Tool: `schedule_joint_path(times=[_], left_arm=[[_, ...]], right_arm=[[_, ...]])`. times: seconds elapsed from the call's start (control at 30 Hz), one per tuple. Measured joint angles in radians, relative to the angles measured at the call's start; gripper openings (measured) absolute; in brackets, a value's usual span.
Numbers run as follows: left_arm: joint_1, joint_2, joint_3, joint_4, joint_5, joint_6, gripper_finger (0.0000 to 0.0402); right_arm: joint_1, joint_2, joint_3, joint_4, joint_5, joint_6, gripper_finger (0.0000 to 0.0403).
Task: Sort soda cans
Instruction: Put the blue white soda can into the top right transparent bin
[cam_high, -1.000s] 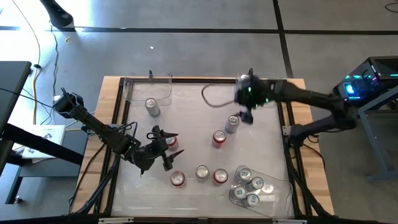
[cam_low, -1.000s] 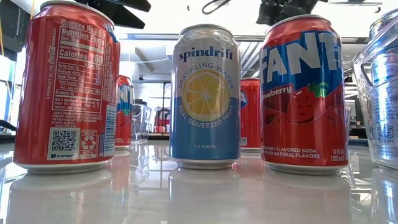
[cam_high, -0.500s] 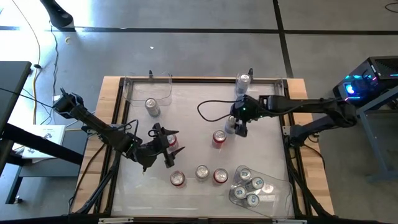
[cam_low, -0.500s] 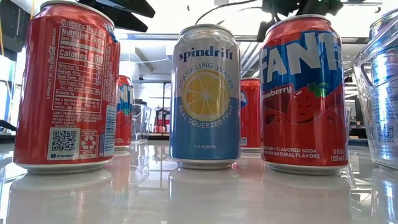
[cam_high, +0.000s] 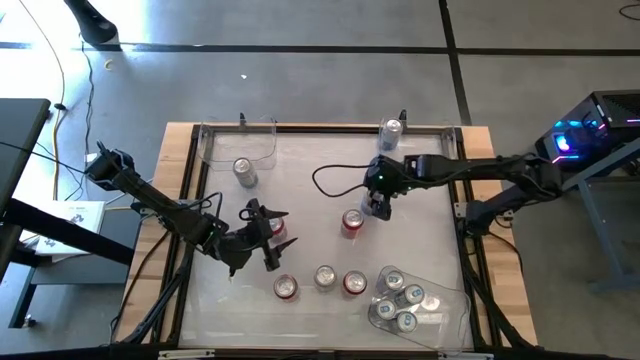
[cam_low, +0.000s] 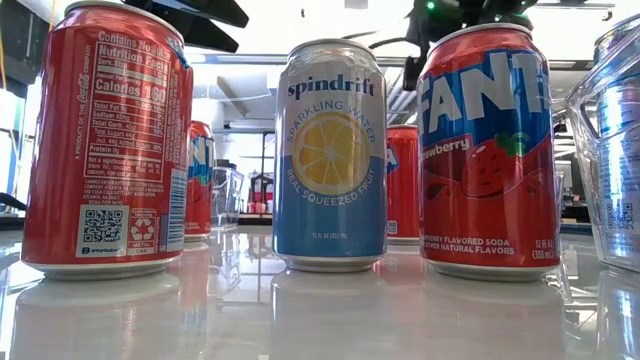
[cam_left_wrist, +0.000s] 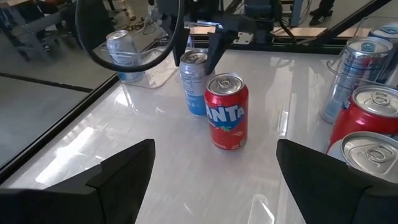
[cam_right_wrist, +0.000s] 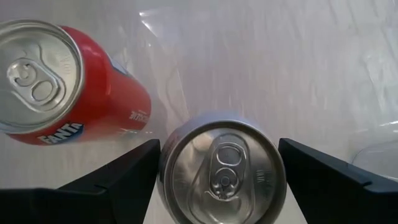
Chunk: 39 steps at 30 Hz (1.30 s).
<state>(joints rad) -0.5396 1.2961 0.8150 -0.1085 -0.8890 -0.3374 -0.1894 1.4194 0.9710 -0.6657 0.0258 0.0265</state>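
My right gripper (cam_high: 377, 198) hangs over a silver-blue can (cam_right_wrist: 221, 168) in the table's middle right. It points down, open, with a finger (cam_right_wrist: 112, 183) on either side of the can's top and not touching it. A red Fanta can (cam_high: 351, 222) stands just beside it. My left gripper (cam_high: 266, 238) waits open, left of the middle, next to a red can (cam_high: 279, 231). In the left wrist view the Fanta can (cam_left_wrist: 226, 112) and the silver-blue can (cam_left_wrist: 194, 84) stand upright ahead. A red, a silver and a red can (cam_high: 324, 278) stand in a row near the front edge.
A clear bin (cam_high: 445, 310) at the near right corner holds several silver-topped cans. Another clear bin (cam_high: 238, 142) sits at the far left, with a silver can (cam_high: 244, 172) in front of it. One can (cam_high: 390, 130) stands at the far edge. A black cable (cam_high: 335, 180) loops over the middle.
My right gripper has come down over the silver-blue can, so its fingers now flank the can's top. The cans have stayed in place.
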Motion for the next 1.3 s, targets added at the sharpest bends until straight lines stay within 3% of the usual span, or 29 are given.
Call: schedule_joint_path(times=[0.23, 0.33, 0.47, 0.67, 0.77, 0.9, 1.1, 1.3], left_arm=[[0.000, 0.000, 0.000, 0.000, 0.000, 0.000, 0.0332], [0.000, 0.000, 0.000, 0.000, 0.000, 0.000, 0.0332], [0.000, 0.000, 0.000, 0.000, 0.000, 0.000, 0.0332], [0.000, 0.000, 0.000, -0.003, 0.001, 0.000, 0.0332], [0.000, 0.000, 0.000, -0.003, 0.005, -0.001, 0.0332], [-0.010, 0.000, 0.000, -0.003, 0.008, -0.001, 0.0332], [-0.019, 0.000, 0.000, -0.003, 0.008, -0.001, 0.0332], [-0.019, 0.000, 0.000, -0.003, 0.008, -0.001, 0.0332]], right_arm=[[0.003, 0.011, 0.016, -0.032, 0.008, -0.004, 0.0290], [0.005, 0.014, 0.058, -0.116, 0.024, -0.004, 0.0260], [0.006, 0.018, 0.169, -0.239, 0.030, -0.005, 0.0257], [-0.005, -0.018, 0.387, -0.363, 0.196, -0.036, 0.0257], [-0.062, -0.043, 0.486, -0.371, 0.257, -0.069, 0.0257], [-0.226, -0.068, 0.520, -0.422, 0.282, -0.101, 0.0257], [-0.475, -0.065, 0.447, -0.371, 0.151, -0.110, 0.0257], [-0.567, -0.062, 0.252, -0.219, -0.010, -0.111, 0.0257]])
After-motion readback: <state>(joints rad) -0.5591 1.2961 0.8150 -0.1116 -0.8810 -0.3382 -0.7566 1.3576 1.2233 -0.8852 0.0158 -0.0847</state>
